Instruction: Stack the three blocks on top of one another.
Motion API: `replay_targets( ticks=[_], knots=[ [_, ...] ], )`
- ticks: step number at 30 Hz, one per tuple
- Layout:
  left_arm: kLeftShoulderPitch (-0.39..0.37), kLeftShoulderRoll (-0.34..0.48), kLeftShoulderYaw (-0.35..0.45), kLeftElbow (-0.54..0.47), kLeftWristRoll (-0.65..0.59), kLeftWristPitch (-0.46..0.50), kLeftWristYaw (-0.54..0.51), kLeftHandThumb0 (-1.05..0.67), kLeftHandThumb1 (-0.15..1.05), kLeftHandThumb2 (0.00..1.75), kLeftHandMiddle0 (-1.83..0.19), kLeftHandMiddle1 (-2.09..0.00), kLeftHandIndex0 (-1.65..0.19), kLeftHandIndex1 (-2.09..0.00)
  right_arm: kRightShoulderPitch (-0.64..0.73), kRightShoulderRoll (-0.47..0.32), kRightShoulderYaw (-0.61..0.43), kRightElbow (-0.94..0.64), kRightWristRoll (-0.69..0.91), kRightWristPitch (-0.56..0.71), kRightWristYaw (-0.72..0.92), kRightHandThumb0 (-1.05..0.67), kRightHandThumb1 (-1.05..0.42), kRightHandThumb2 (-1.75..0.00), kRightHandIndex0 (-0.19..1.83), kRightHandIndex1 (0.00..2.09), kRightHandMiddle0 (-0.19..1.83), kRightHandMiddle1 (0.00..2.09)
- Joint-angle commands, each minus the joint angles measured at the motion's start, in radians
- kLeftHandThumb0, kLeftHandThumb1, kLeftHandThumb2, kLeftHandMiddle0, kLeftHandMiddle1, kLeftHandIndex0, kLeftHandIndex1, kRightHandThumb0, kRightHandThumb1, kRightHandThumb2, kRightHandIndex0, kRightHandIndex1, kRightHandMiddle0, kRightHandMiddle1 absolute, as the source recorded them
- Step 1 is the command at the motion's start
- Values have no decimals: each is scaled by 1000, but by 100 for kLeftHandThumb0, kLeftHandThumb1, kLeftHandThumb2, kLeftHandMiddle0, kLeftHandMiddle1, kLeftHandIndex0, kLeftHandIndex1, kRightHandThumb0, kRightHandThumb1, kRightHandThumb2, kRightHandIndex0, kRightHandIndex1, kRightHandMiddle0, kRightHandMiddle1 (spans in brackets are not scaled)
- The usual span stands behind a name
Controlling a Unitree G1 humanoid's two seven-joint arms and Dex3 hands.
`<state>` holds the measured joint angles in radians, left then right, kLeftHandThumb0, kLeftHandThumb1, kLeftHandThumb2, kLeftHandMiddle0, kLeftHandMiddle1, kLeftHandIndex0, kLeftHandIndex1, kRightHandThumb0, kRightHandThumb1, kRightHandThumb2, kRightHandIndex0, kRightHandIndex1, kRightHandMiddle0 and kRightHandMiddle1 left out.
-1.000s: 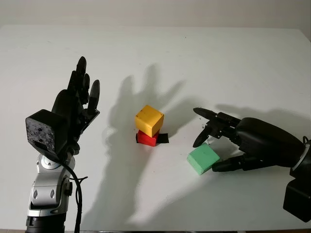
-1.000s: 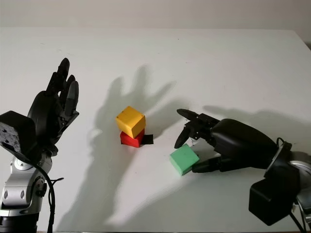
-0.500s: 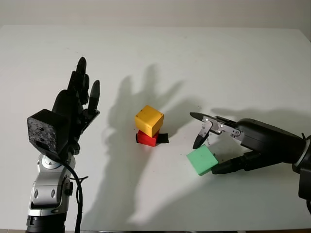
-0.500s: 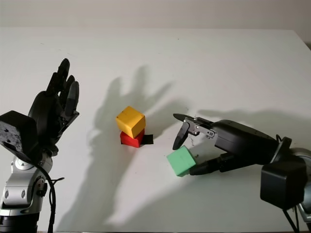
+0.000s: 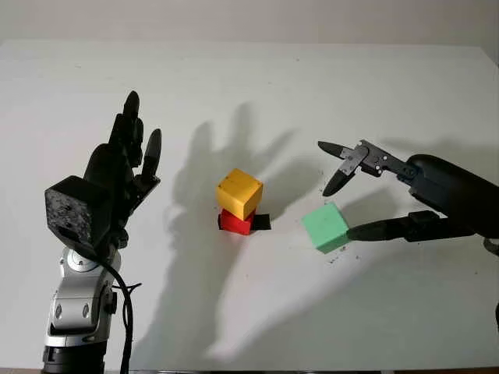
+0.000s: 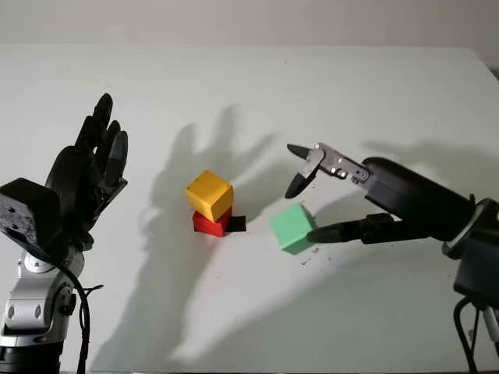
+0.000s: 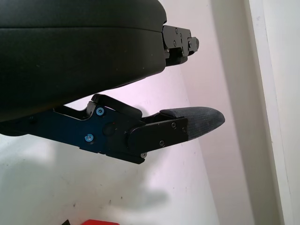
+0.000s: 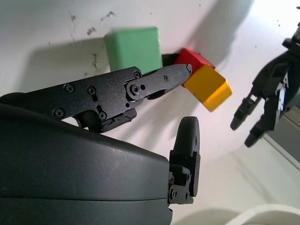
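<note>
Right hand (image 5: 366, 191) holding green block (image 5: 326, 227) above the table; left hand (image 5: 125, 167) open.

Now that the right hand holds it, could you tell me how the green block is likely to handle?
The green block looks matte and foam-like, so probably light and grippy. It is tilted, held in the right hand's fingers above the table, so a push may slide or tip it. Flat faces mean it won't roll.

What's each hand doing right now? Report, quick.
Left hand: open, raised left of the blocks, holding nothing.
Right hand: gripping the green block, which is off the table.
</note>
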<state>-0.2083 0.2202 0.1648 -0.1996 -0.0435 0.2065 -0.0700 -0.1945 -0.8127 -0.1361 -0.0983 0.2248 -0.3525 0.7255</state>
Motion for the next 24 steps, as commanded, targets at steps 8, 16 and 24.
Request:
replay_targets(
  ticks=[8,16,24],
  knots=[
    [6,4,3,-2,-7,-3,-3,-65,105,59,7,-5,7,-5,-268,46,-9,105,107,146,35,-36,-104,-6,18,6,19,123],
    [14,-1,4,-7,-11,-18,-3,-64,105,59,7,-5,7,-5,-387,72,32,141,18,180,34,-36,-101,-5,22,6,33,114],
    [25,2,13,-17,-15,-15,-3,-64,105,60,7,-5,6,-5,-285,-84,75,-46,-228,148,109,-66,-91,-5,-2,3,26,25]
  ],
)
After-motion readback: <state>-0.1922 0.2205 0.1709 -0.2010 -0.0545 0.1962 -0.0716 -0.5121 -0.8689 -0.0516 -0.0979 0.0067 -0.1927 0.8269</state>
